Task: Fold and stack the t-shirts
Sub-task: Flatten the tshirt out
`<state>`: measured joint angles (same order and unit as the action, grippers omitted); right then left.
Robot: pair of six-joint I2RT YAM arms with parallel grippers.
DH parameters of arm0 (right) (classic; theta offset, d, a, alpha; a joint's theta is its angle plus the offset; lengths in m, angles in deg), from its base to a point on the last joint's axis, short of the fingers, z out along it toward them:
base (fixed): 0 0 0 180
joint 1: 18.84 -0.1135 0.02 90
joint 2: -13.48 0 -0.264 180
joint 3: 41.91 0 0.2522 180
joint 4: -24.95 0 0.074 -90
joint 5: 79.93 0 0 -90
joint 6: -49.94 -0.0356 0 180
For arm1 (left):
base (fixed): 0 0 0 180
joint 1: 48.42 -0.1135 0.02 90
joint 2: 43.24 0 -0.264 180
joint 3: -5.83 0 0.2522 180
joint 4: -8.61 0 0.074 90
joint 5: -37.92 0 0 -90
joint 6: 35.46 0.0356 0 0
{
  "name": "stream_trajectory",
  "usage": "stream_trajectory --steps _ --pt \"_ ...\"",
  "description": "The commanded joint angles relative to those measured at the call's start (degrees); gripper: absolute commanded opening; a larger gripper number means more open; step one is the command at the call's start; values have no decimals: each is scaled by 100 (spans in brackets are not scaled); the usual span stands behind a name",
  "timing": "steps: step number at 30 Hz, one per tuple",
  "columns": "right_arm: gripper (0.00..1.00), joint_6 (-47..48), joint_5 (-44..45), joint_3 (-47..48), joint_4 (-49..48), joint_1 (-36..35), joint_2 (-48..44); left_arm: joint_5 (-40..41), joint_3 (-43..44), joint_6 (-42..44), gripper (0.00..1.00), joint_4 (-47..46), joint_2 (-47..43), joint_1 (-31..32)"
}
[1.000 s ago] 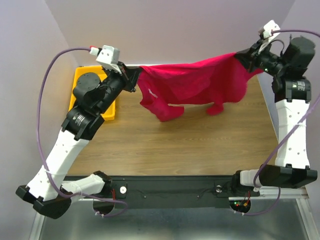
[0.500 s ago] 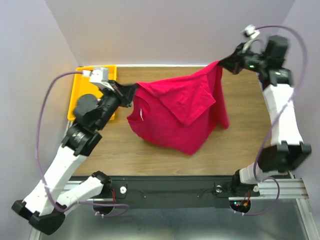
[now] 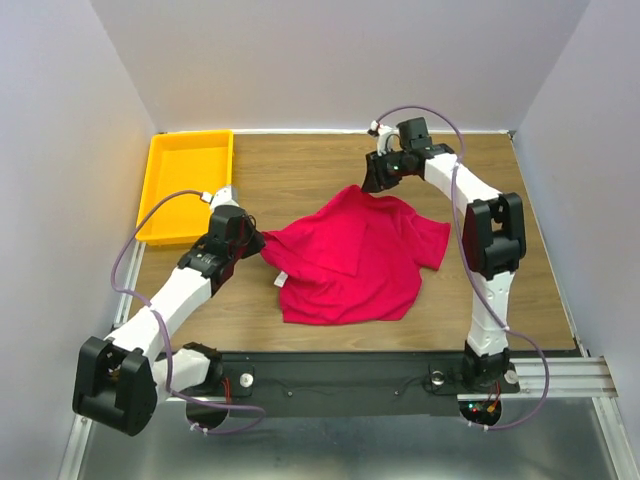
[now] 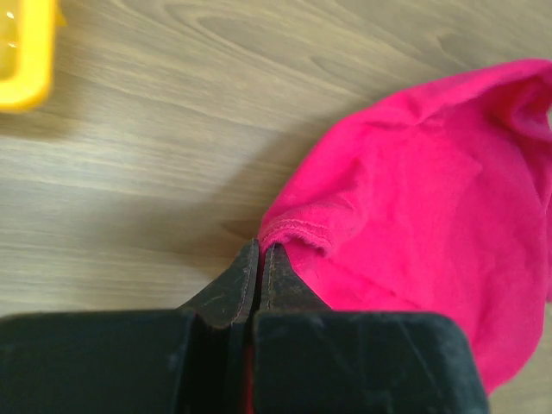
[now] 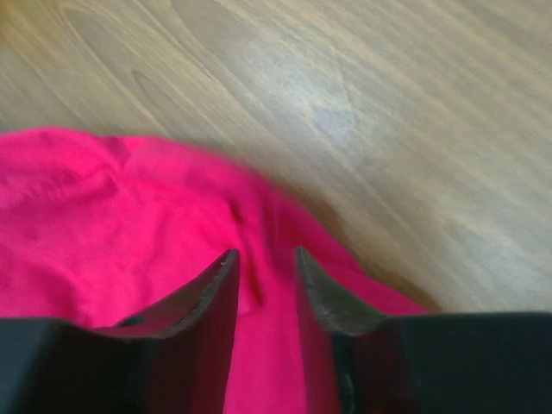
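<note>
Top external: lifted t-shirt [image 3: 350, 262] now down; left fingers [image 4: 231, 293] pinch it, right fingers [image 5: 205, 297] apart.

No text can be read; the white tag [image 3: 281, 281] on the t-shirt [image 3: 350, 265] is too small.

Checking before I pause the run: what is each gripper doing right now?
The left gripper is shut, pinching the hem of the t-shirt.
The right gripper is open, jaws apart over the t-shirt, not gripping it.

Showing plain crimson red, unprinted, on the t-shirt [image 3: 350, 262]; showing bright yellow on the tray [image 3: 185, 190]; showing brown wood grain across the table [image 3: 300, 170]; showing pale lilac on the walls [image 3: 300, 60].
</note>
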<state>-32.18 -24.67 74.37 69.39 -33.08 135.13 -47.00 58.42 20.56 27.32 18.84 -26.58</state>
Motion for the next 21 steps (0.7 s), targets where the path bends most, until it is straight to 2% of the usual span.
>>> stream_trajectory --steps 1,3,5,9,13,21 --pt "49 274 730 331 -255 70 -491 221 -103 -66 0 -451 -302 -163" --pt "65 407 1021 94 -264 237 -922 195 -121 -30 0 -460 -320 -172" --pt "68 451 943 -398 -264 630 -1212 125 -139 57 0 -469 -320 -172" --pt "69 539 505 -1382 -264 1353 -1827 20 -130 181 0 -590 -311 -181" --pt "69 688 162 -2121 -255 1406 -1969 -60 -156 234 0 -627 -311 -181" --pt "67 267 -709 -1938 -264 1398 -1100 -244 -350 146 0 -706 -513 -189"
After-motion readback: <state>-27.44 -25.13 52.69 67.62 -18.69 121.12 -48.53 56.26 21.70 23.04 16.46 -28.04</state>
